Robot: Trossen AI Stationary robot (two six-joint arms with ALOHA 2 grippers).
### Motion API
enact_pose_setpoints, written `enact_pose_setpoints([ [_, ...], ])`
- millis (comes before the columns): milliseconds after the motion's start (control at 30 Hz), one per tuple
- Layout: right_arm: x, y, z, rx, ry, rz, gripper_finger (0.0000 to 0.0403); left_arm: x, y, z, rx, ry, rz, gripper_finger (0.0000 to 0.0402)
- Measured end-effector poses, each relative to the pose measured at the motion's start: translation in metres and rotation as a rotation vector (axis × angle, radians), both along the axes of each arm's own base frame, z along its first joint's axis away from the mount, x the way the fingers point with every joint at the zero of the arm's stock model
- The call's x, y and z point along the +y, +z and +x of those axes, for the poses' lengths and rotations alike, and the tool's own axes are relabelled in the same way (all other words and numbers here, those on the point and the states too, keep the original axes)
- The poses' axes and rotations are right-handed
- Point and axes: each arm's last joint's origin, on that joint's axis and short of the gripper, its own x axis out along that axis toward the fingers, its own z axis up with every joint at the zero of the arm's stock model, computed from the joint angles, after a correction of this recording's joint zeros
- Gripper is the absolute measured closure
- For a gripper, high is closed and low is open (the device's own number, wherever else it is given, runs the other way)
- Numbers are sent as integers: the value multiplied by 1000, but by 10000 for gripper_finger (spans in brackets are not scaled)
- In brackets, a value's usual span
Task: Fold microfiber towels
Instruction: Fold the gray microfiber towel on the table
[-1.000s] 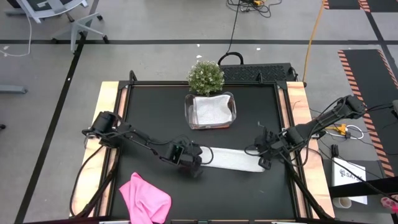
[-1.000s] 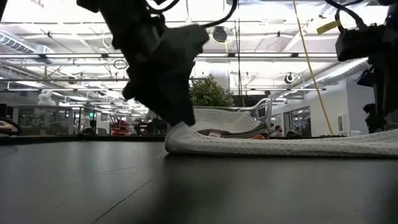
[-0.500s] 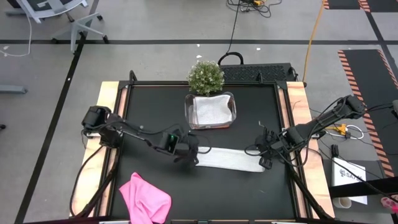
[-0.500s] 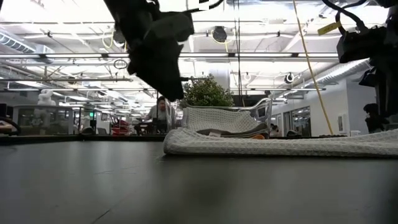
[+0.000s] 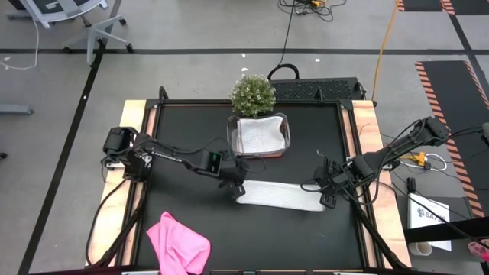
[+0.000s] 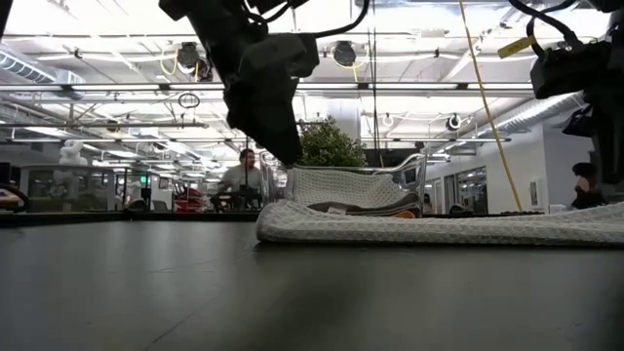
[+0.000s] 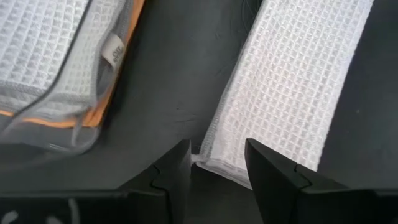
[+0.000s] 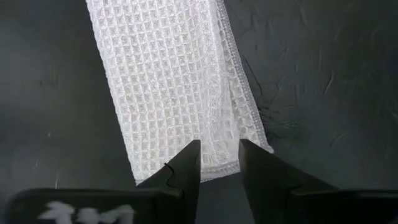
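A light grey towel (image 5: 279, 195), folded into a long narrow strip, is laid flat on the black table (image 5: 183, 137), slightly to the right of centre and nearer the front edge. The left tool (image 5: 237, 186) is positioned at the left end of this strip. In the left wrist view, its two fingers (image 7: 171, 171) are seen apart, one at each side of the strip's near corner (image 7: 205, 155), with nothing gripped between them. In the low view, this tool (image 6: 278, 136) is held above the strip's end (image 6: 283, 219), clear of the cloth.

The right tool (image 5: 328, 197) is positioned at the right end of the same strip. In the right wrist view, its fingers (image 8: 186, 165) are seen with a narrow gap between them, just over the end hem of the strip (image 8: 217, 165). The cloth is not pinched.

A clear tub (image 5: 286, 143) is placed behind the strip, near the rear middle of the table. Folded towels (image 5: 256, 135) are stacked inside it: a grey one on top, with an orange edge (image 7: 68, 121) showing below. A small potted plant (image 5: 253, 94) is set just behind the tub.

A pink towel (image 5: 178, 243) is left crumpled near the front left corner of the table, well apart from both tools.
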Motion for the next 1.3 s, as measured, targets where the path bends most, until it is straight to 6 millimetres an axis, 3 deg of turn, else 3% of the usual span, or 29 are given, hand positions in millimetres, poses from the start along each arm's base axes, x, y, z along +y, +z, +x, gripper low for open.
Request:
enact_pose_setpoints([
  [167, 0, -1, 0, -6, 12, -5, 283, 2, 0, 0, 3, -11, 12, 249],
  [433, -2, -28, -8, 50, -10, 47, 256, 3, 0, 0, 3, -6, 17, 249],
  [767, -3, -28, -7, 15, 86, -12, 248, 3, 0, 0, 3, -10, 22, 249],
  [1100, -3, -28, -7, 15, 79, -12, 248, 5, -1, 1, 24, -169, 98, 249],
  [1300, -2, -28, -6, 9, 38, 5, 248, 3, -20, 11, 35, -228, 34, 249],
])
